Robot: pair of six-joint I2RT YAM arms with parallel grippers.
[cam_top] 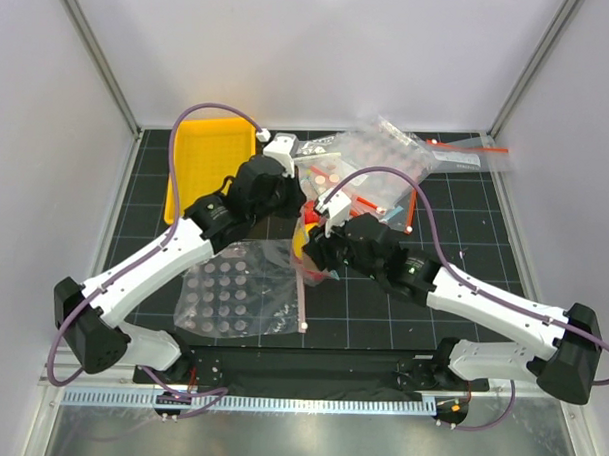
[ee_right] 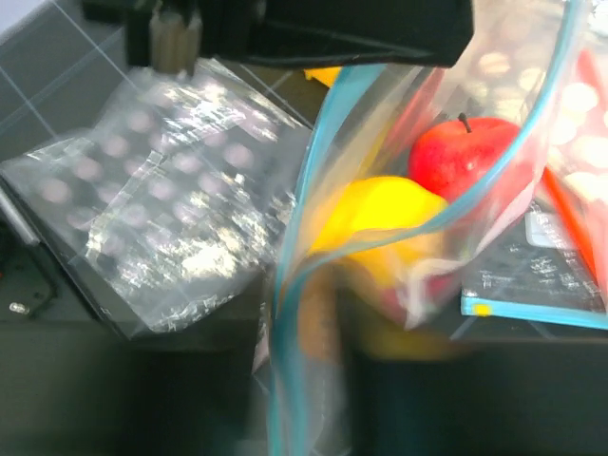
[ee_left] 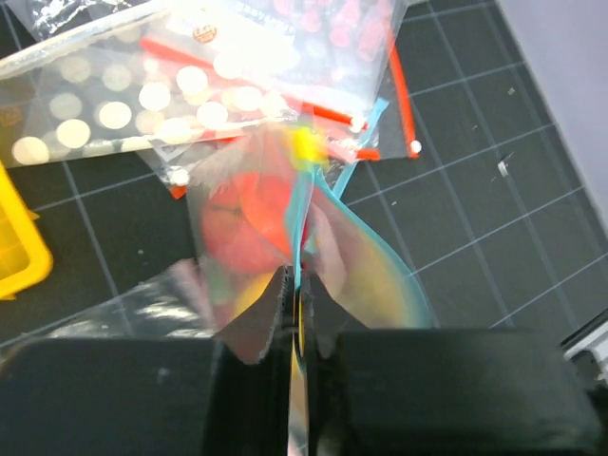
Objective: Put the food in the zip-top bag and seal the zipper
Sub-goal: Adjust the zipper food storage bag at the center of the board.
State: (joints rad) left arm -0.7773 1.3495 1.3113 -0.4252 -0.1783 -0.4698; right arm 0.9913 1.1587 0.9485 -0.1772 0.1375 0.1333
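Pinching the zip-top bag by its mouth edge, my left gripper has both fingers pressed together on the clear plastic. The light-blue zipper runs out from between them. Just past my fingertips the two halves of that strip part and bow away from each other, so the mouth is not sealed there.

Seen from above, the bag sits near the middle of the table, between my two grippers. My left one comes at it from the far side and my right gripper is just on the near side. I cannot tell whether the bottom of the bag rests on the mat.

Through the plastic, my right wrist camera shows a red fruit with a dark stem and a yellow lemon touching it, both inside the bag. The blue strip curves around them on either side. My right fingers are lost in dark blur at the bottom of that view. They are partly open and closing, but I cannot tell whether they hold the bag at all.

A white-dotted bag lies flat on the mat by my left arm. More bags with red-orange strips are heaped at the far side, and a yellow tray sits at the far left.
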